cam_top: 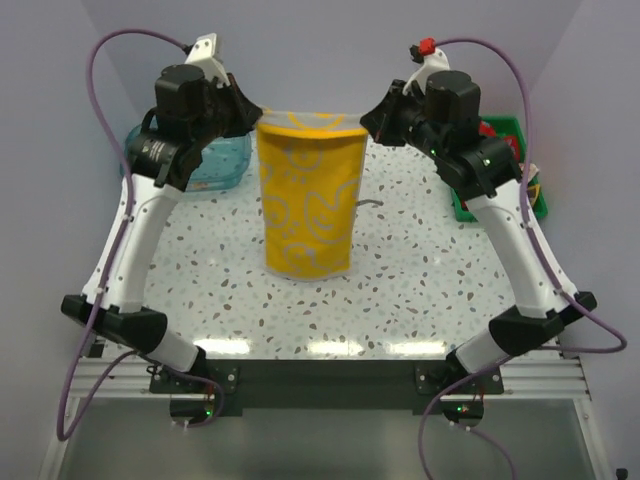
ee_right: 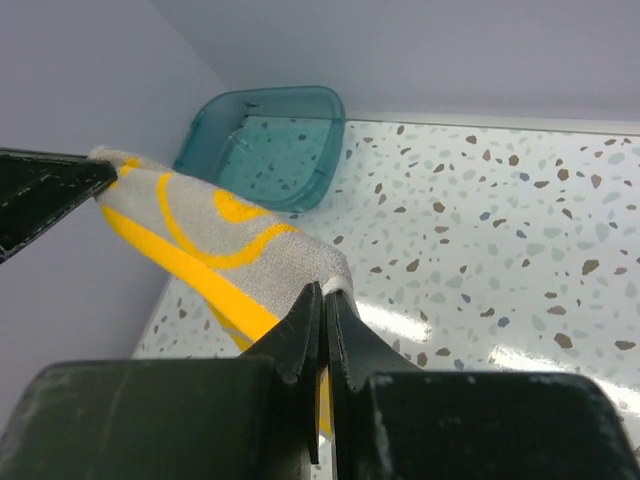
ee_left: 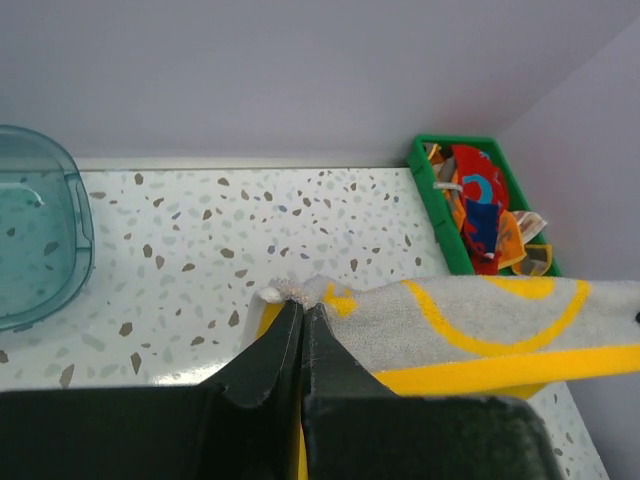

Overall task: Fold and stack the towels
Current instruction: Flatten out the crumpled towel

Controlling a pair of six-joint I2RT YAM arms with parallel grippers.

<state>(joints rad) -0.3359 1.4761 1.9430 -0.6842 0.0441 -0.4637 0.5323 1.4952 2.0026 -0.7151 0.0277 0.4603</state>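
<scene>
A yellow towel with grey duck prints (cam_top: 306,195) hangs stretched between both grippers above the table's far middle, its lower edge clear of the tabletop. My left gripper (cam_top: 252,118) is shut on its upper left corner; in the left wrist view the corner (ee_left: 300,291) sticks out past the closed tips (ee_left: 302,306). My right gripper (cam_top: 368,120) is shut on the upper right corner; in the right wrist view the towel (ee_right: 210,240) runs from my closed tips (ee_right: 324,292) to the other gripper's fingers (ee_right: 50,195). More towels, red, orange and blue, lie in the green tray (ee_left: 480,210).
A clear blue tub (cam_top: 215,160) stands at the far left, seen also in the left wrist view (ee_left: 35,235) and the right wrist view (ee_right: 265,140). The green tray (cam_top: 520,135) stands at the far right edge. The speckled tabletop (cam_top: 400,270) lies below.
</scene>
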